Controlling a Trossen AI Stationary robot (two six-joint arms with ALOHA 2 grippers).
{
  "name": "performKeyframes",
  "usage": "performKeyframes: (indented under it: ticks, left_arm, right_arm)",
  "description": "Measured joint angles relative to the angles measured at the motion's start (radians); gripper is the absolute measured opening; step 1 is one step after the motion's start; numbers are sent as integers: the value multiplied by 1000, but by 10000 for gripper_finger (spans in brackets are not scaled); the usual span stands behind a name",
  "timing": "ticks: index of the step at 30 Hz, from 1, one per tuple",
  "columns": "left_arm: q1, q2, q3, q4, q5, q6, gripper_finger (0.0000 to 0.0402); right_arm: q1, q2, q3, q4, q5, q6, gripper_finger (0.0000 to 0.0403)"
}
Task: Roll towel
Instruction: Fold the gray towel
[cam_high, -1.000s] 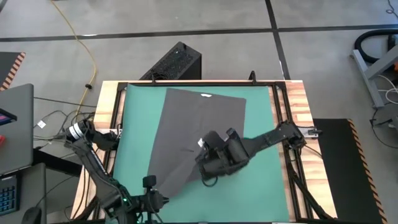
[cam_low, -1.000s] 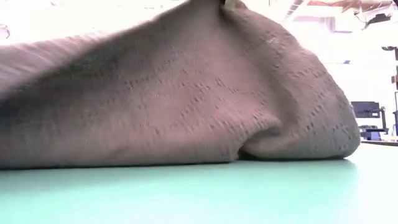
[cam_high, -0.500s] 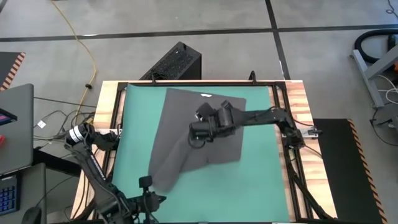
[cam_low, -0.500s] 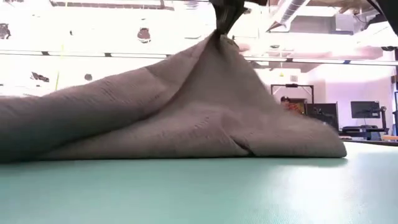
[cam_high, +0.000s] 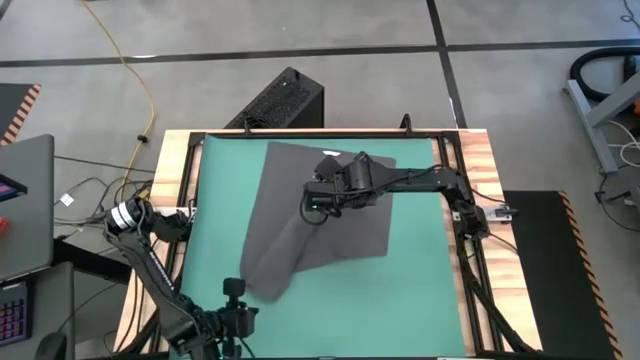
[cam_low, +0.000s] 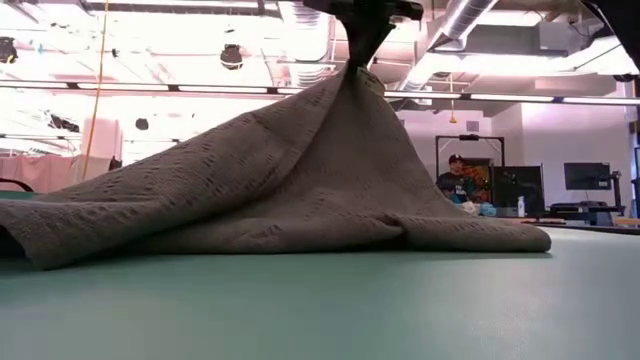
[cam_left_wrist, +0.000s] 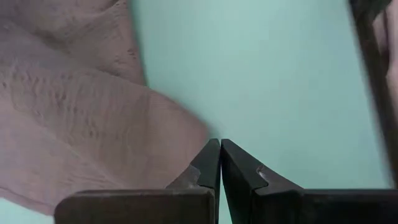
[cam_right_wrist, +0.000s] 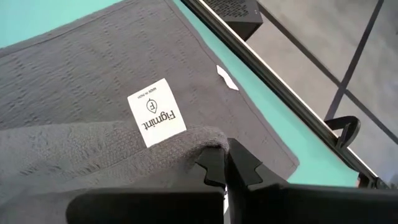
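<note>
The dark grey towel (cam_high: 285, 225) lies on the green mat (cam_high: 420, 290), and part of it is lifted into a tent shape (cam_low: 300, 170). A small white tag (cam_right_wrist: 227, 78) sits at its far edge. A white printed label (cam_right_wrist: 157, 112) shows on the raised part. My right gripper (cam_high: 313, 204) is above the towel's middle, shut on the raised cloth; it also shows in the low view (cam_low: 365, 40). My left gripper (cam_high: 233, 293) is shut and empty at the near edge of the mat, beside the towel's near left corner (cam_left_wrist: 180, 134). My right gripper pinches a turned-over corner of the towel (cam_right_wrist: 208, 138) between its two fingers, close to the printed label. The fingers come from above, pointing down. The cloth hangs below them in a tent (cam_low: 330, 150), sloping down to the mat on both sides.
Black frame rails (cam_high: 452, 190) and wooden table edges border the mat. A black box (cam_high: 285, 100) stands on the floor beyond the far edge. Bare mat lies right of and nearer than the towel. A person (cam_low: 455, 180) sits far back in the room.
My right gripper has gone toward the table's far edge, carrying the towel's near right corner with it. That part has folded over toward the far edge. The far edge and the near left corner have stayed on the mat.
</note>
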Motion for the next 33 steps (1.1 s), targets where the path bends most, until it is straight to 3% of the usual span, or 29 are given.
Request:
performKeyframes:
  ticks: [7, 11, 21, 25, 33]
  left_arm:
    - [24, 0, -111, 179, 9, 213, 38]
    - [41, 0, -149, 276, 51, 249, 69]
    - [80, 22, -157, 268, 60, 438, 150]
    - [99, 58, -157, 220, -8, 425, 158]
    - [142, 92, -163, 207, 58, 446, 136]
  right_arm:
    - [0, 0, 0, 1, 0, -7, 11]
    - [0, 0, 0, 1, 0, -8, 11]
    - [1, 0, 0, 1, 0, -8, 11]
    - [1, 0, 0, 1, -1, -8, 11]
    - [2, 0, 0, 0, -2, -8, 11]
